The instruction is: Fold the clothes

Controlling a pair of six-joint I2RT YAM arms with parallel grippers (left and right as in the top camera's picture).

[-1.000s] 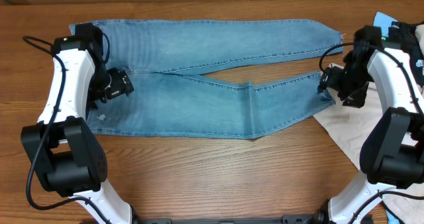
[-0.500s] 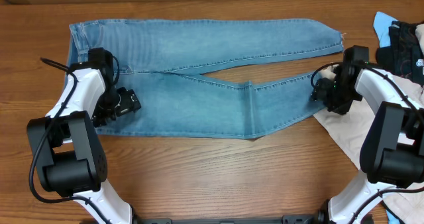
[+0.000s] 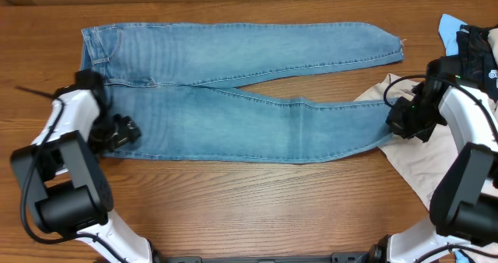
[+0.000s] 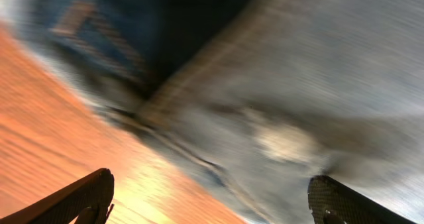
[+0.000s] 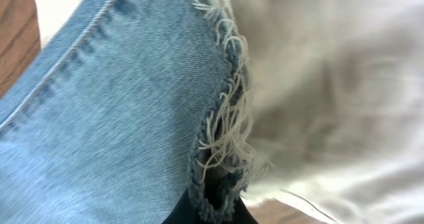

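Here, the jeans (image 3: 233,84) lie flat across the wooden table (image 3: 233,208), waistband (image 3: 92,49) to the left. The left gripper (image 3: 126,131) hangs wide open at the waist corner, holding nothing. The right gripper (image 3: 398,123) pinches the near leg's frayed hem (image 5: 222,118), beside a cream cloth (image 3: 420,166).

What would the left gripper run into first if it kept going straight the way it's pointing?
Most likely the jeans. In the blurred left wrist view, denim fills the space ahead of the open left gripper, with bare table off to one side. Depth is hard to judge.
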